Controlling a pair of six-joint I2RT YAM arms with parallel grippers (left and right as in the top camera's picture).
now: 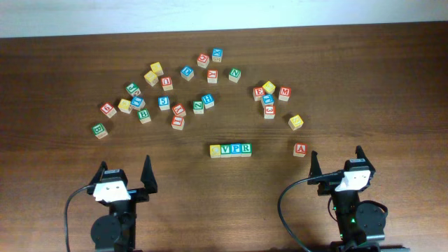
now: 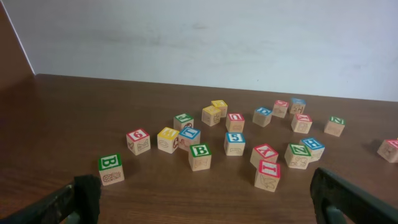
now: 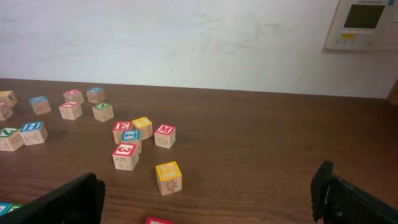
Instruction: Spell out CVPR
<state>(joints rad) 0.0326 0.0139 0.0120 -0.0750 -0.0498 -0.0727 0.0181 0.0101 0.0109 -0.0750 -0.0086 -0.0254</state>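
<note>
Four wooden cubes stand touching in a row at the table's middle front: a yellow-faced cube, a green V, a blue P and a green R, reading CVPR. My left gripper sits open near the front edge, left of the row and well apart from it. To the right of the row my right gripper is open as well. Both wrist views show wide jaws around bare wood, with the left gripper and right gripper holding nothing. The row is outside the left wrist view.
Many other letter cubes lie scattered across the far half of the table. A red A cube sits just ahead-left of the right gripper, with a yellow cube beyond it. A green B cube lies far left. A white wall rises behind the table.
</note>
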